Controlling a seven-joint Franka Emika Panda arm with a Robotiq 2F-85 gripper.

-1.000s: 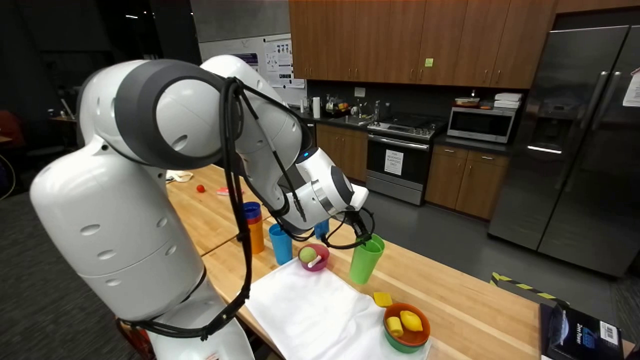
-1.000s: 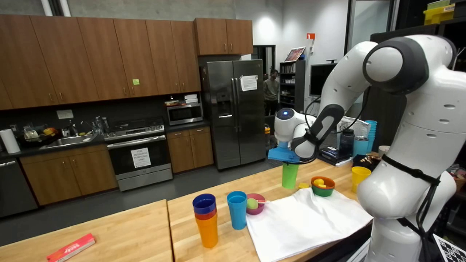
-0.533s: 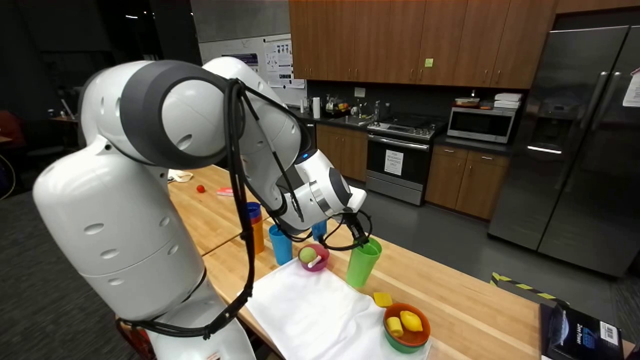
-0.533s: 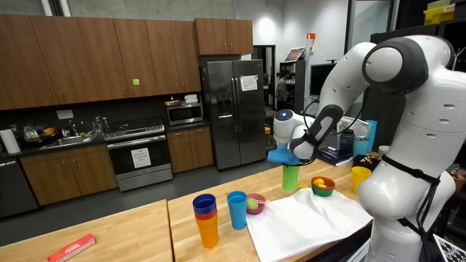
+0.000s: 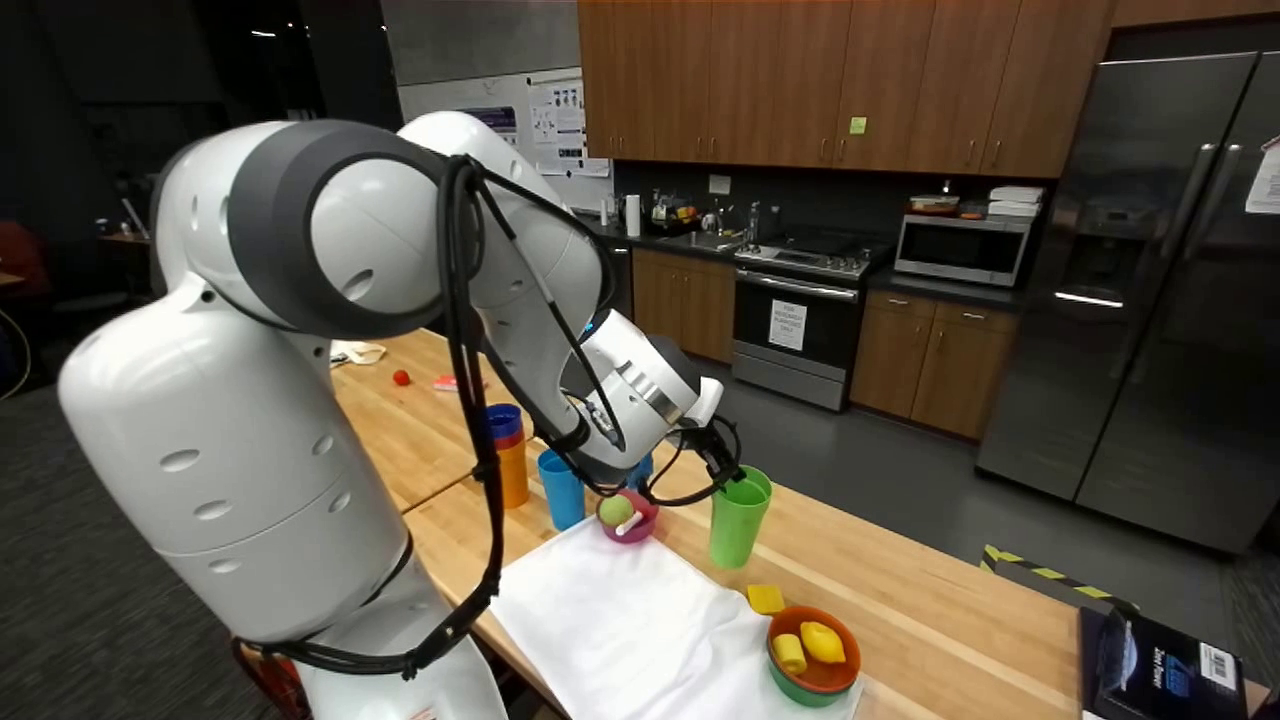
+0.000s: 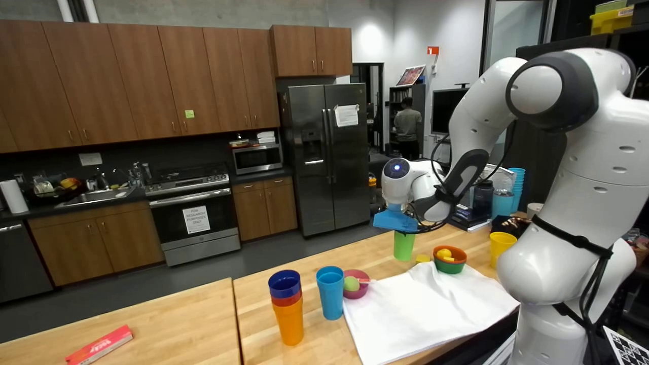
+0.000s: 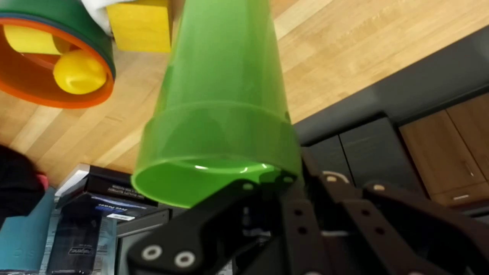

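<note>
My gripper (image 7: 301, 175) is shut on the rim of a green cup (image 7: 225, 76), one finger inside the wall and one outside. The cup is nearly upright in both exterior views (image 5: 740, 520) (image 6: 404, 247). I cannot tell whether its base touches the table. In an exterior view a blue wrist part (image 6: 395, 220) hides the fingers. Near the cup lie a yellow block (image 5: 766, 599) and a bowl, orange inside and green outside (image 5: 800, 692). The bowl holds a lemon (image 5: 822, 641) and a yellow cylinder-like piece (image 5: 789, 654); these also show in the wrist view.
A white cloth (image 5: 640, 620) covers part of the table. Beside it are a pink bowl (image 6: 359, 293) with a green ball (image 6: 351, 284), a blue cup (image 6: 330, 294) and stacked cups (image 6: 289, 319). A yellow cup (image 6: 501, 248) and a black box (image 5: 1165, 670) stand farther along.
The wrist has turned, and the green cup has gone from leaning to nearly upright. It dipped slightly, then came back up. The gripper keeps hold of it. A person in the background has moved.
</note>
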